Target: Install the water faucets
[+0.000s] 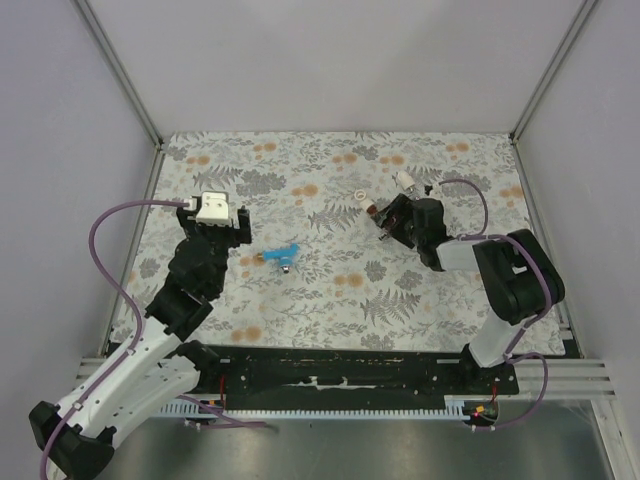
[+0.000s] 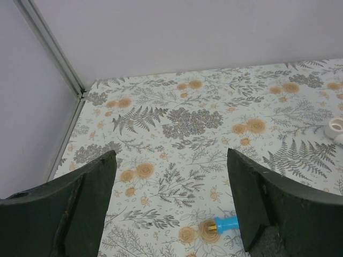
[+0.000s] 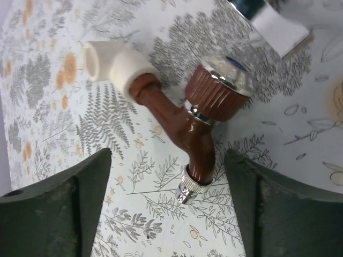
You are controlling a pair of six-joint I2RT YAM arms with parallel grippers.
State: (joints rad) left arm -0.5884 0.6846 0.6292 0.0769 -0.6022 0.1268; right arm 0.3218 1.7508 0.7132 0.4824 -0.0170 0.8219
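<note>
A reddish-brown faucet (image 3: pixel 185 120) with a round ribbed knob (image 3: pixel 218 90) lies on the floral mat, its stem seated in a white plastic pipe fitting (image 3: pixel 111 61). My right gripper (image 3: pixel 167 160) is open, its fingers either side of the chrome spout tip, not touching it. From above, the right gripper (image 1: pixel 392 222) sits just right of this faucet (image 1: pixel 375 212). A blue faucet (image 1: pixel 280 255) lies mid-mat; its tip shows in the left wrist view (image 2: pixel 226 223) by the right finger. My left gripper (image 1: pixel 216 218) is open and empty. A white-silver faucet (image 1: pixel 405 182) lies behind the right gripper.
The floral mat (image 1: pixel 330 290) is bounded by grey walls with metal corner posts (image 1: pixel 120 70). The white-silver faucet's body (image 3: pixel 268 19) lies close beyond the brown knob. The white fitting (image 2: pixel 336 127) shows at the right edge of the left wrist view.
</note>
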